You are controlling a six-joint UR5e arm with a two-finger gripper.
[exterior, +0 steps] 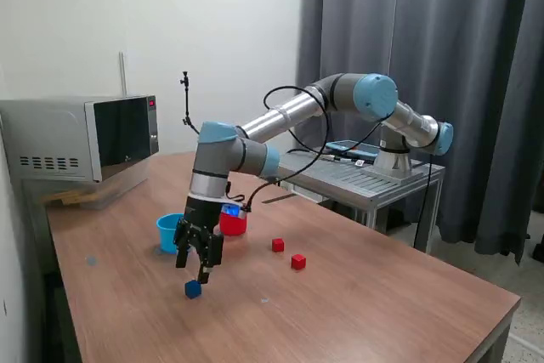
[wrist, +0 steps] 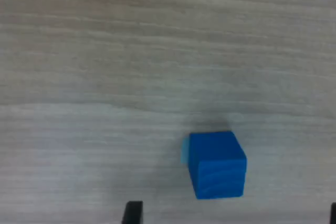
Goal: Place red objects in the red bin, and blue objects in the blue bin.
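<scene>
A small dark blue cube [exterior: 193,289] rests on the wooden table, and my gripper [exterior: 193,269] hangs just above it, open and holding nothing. In the wrist view the blue cube [wrist: 216,164] lies between my two spread fingertips [wrist: 132,212], nearer one side; the gripper [wrist: 232,217] stands clear of it. Two red cubes [exterior: 278,246] [exterior: 298,262] lie apart on the table toward the exterior view's right. The light blue cup [exterior: 168,232] stands right behind my gripper. The red cup [exterior: 233,224] sits beside it, partly hidden by the wrist.
A microwave [exterior: 85,138] stands at the table's back corner on the exterior view's left. A grey metal stand [exterior: 365,178] carrying the arm's base is behind the table on the right. Dark curtains hang behind.
</scene>
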